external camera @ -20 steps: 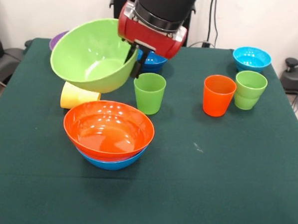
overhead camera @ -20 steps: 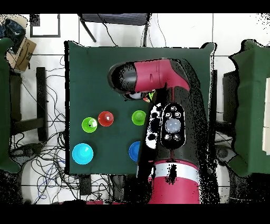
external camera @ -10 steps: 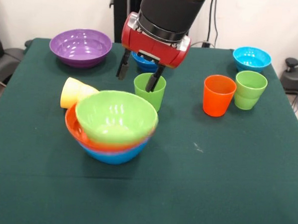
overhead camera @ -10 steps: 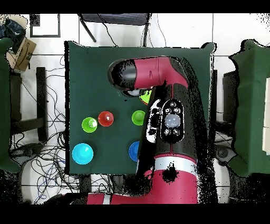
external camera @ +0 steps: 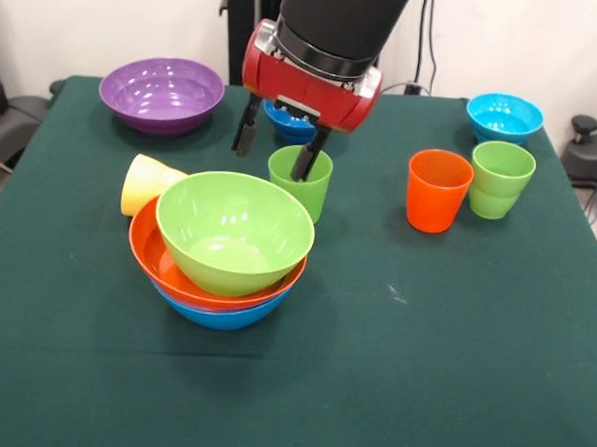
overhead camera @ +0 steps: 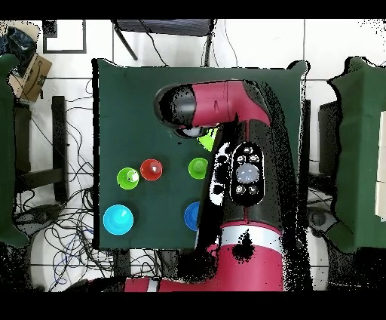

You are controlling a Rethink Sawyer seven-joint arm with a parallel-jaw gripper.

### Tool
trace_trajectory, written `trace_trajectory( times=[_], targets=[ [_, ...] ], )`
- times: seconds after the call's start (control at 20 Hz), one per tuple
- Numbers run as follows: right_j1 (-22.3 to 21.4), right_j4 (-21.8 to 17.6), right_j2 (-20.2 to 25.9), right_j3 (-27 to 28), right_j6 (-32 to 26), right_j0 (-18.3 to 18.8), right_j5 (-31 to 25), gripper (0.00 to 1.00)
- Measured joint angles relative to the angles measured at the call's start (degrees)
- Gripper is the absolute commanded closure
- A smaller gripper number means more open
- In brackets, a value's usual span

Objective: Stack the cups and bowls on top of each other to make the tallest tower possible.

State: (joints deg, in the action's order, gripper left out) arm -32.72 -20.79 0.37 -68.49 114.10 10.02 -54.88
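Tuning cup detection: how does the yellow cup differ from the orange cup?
The yellow cup lies on its side; the orange cup stands upright, mouth up. The yellow cup is tucked behind the bowl stack, partly hidden; the orange cup stands in the open beside a light green cup. Both are small plastic cups.

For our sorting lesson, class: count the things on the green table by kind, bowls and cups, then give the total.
Bowls: 6 – purple, lime green, orange, blue, dark blue, turquoise.
Cups: 4 – yellow, green, orange, light green.
Total: 10.
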Motion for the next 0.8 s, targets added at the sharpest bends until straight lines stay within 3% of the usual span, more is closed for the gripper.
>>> trace_trajectory(
  times=[0.8],
  targets=[
    [-3.26, -0.11, -1.36, -3.74, 0.0, 1.99, 0.38, 0.0]
  ],
)
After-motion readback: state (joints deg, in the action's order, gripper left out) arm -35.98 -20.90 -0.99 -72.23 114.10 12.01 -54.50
